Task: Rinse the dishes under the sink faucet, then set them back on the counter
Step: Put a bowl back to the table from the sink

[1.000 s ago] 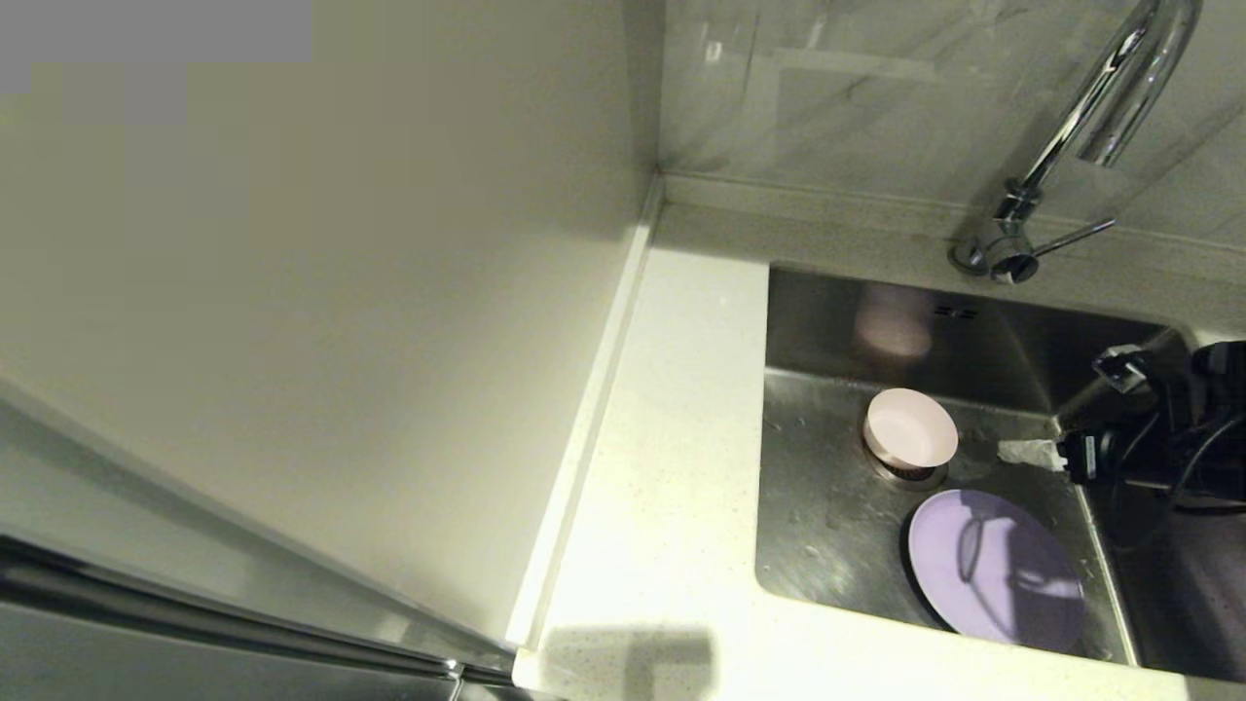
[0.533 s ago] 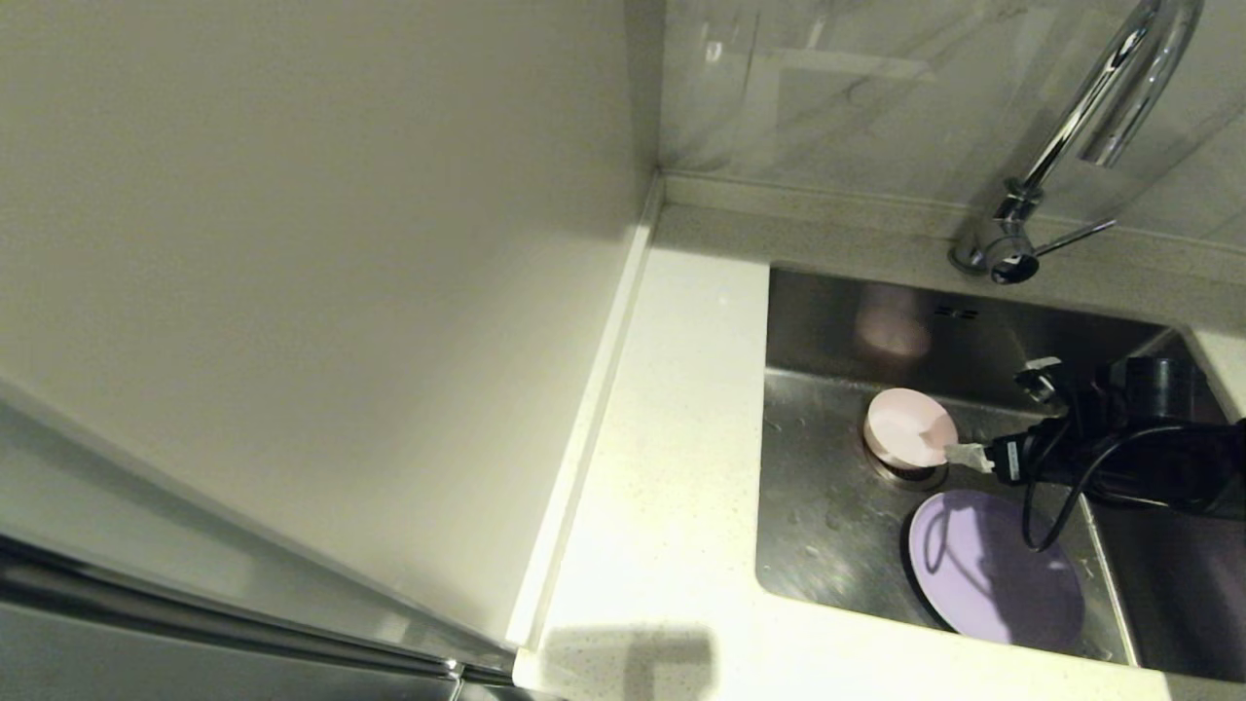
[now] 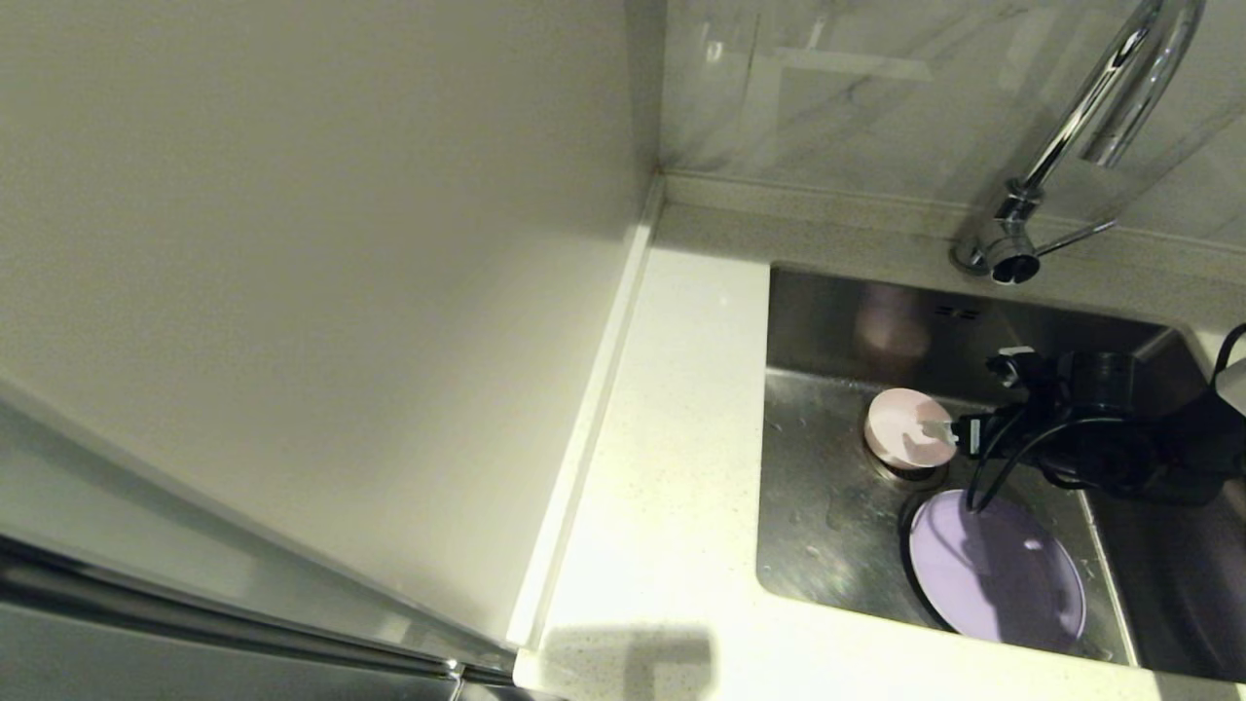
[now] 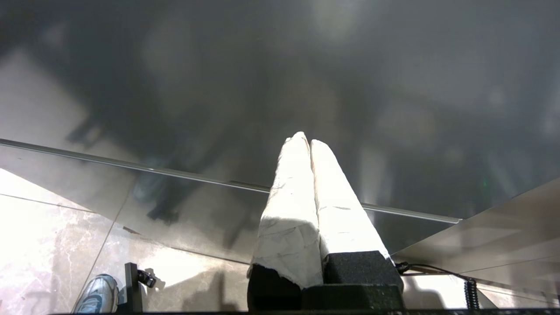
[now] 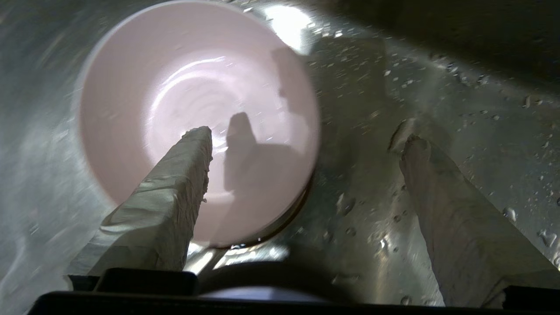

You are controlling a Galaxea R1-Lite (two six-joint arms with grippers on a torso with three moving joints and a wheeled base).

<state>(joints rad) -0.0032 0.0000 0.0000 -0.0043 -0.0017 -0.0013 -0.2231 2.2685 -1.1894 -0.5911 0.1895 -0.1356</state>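
Observation:
The pale pink bowl sits upright on the drain of the steel sink. My right gripper reaches in from the right and is open. In the right wrist view one of its taped fingers hangs over the inside of the pink bowl. The other stays outside the rim over the wet sink floor, so the right gripper straddles the rim. The lilac plate lies flat on the sink floor, nearer me. The blue-grey bowl is out of view. My left gripper is shut, empty and parked away from the sink.
The chrome faucet arches over the sink's back right, its thin lever pointing right. White speckled counter runs along the sink's left side, bounded by a beige wall panel. Water drops lie on the sink floor.
My right gripper has moved left across the sink, from the right wall to the pink bowl. One finger now overlaps the bowl's rim. Bowl and plate have not moved.

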